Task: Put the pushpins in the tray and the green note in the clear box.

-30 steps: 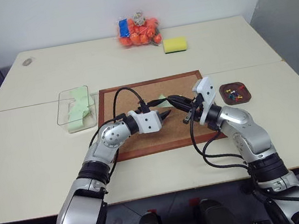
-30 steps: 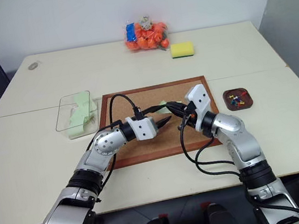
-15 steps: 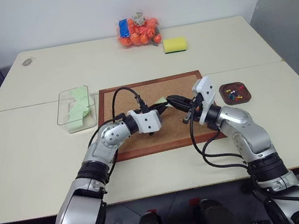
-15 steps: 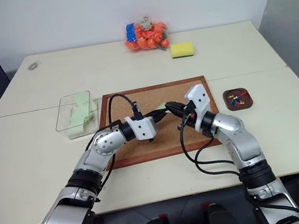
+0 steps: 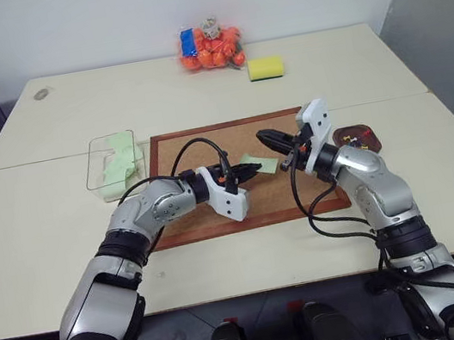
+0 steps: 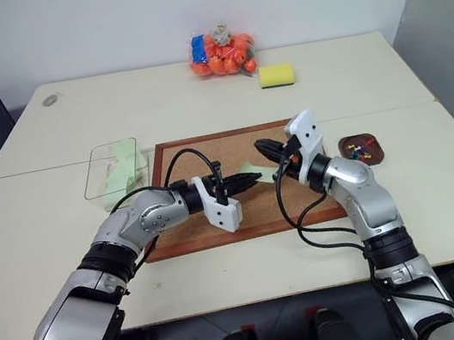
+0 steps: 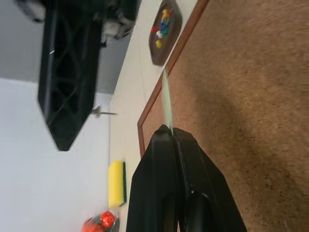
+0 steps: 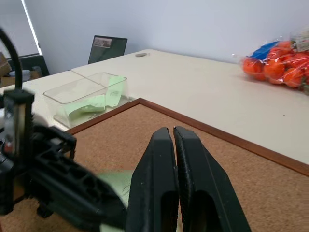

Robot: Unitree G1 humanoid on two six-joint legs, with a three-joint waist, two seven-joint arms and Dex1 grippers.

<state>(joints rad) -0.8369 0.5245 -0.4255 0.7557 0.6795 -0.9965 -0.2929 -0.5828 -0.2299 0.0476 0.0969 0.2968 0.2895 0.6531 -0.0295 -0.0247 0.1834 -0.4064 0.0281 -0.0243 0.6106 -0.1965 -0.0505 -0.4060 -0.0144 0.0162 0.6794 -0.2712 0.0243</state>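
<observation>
My left gripper [image 5: 245, 172] was clamped on the green note [image 5: 259, 164] over the corkboard [image 5: 284, 195]; my right gripper [image 5: 267, 139], fingers together, pinched a pushpin (barely visible) nearby.

Even, bright overhead light leaves soft shadows under both arms on the corkboard [image 5: 274, 192]. Head views are sharp; the wrist views blur close up.

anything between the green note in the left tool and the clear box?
Nothing visible. The left tool is shut on the green note over the corkboard; only bare cork and table lie toward the clear box.
</observation>
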